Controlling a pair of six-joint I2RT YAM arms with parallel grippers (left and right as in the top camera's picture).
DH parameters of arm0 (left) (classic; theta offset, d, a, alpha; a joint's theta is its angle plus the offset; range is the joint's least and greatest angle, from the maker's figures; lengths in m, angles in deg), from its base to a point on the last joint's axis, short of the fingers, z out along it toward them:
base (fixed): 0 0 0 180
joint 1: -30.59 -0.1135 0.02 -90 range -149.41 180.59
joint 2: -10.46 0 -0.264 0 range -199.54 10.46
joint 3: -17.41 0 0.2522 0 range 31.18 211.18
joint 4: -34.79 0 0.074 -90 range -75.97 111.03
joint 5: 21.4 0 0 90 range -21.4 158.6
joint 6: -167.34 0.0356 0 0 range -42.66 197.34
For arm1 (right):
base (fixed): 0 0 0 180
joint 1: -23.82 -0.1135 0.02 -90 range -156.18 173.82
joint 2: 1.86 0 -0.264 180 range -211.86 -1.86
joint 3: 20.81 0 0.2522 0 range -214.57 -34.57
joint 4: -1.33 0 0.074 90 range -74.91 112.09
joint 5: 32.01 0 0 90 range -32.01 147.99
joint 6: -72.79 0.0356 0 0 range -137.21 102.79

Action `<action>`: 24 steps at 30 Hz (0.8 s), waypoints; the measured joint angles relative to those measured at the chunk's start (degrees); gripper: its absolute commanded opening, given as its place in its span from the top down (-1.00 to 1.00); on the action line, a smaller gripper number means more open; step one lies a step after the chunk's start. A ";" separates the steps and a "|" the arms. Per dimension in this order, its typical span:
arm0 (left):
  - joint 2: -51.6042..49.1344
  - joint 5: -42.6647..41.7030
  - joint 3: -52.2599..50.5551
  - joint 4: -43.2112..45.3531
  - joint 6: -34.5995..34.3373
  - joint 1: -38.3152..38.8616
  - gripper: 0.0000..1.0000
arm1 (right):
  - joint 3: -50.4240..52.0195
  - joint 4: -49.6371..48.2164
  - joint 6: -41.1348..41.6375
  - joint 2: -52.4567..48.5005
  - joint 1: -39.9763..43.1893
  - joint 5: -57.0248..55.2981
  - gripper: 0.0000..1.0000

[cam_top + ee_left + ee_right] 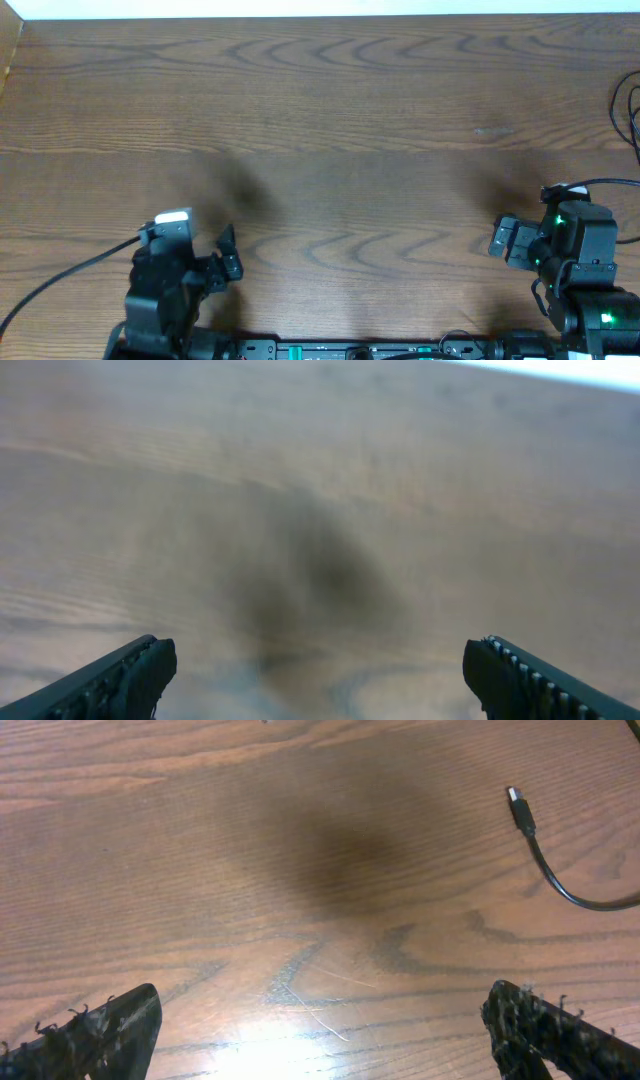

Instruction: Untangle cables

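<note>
A thin black cable with a small plug end point(519, 808) lies on the wooden table at the upper right of the right wrist view and curves off the right edge. A thin black cord point(622, 110) loops at the table's far right edge in the overhead view. No white cable and no bundle is in view. My left gripper point(228, 255) is open and empty near the front left; only bare wood lies between its fingers point(320, 670). My right gripper point(505, 238) is open and empty near the front right, its fingers point(320, 1020) apart over bare wood, well short of the plug.
The wooden table point(330, 120) fills the view. A thicker black cable point(60, 280) runs from the left arm to the front left. Another arm cable point(605, 183) runs off to the right. The table's far edge meets a white strip at the top.
</note>
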 measured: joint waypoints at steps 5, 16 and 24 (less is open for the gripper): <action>7.04 1.64 -2.05 5.07 0.00 -2.47 -0.94 | 0.02 0.13 0.00 0.00 0.00 0.00 -0.99; 12.26 3.26 -16.68 18.25 0.02 -6.97 -0.94 | 0.04 0.20 0.00 0.00 0.00 -0.02 -0.99; 19.06 3.26 -24.72 25.88 0.00 -7.15 -0.94 | 0.07 0.17 0.00 0.00 0.00 0.00 -0.99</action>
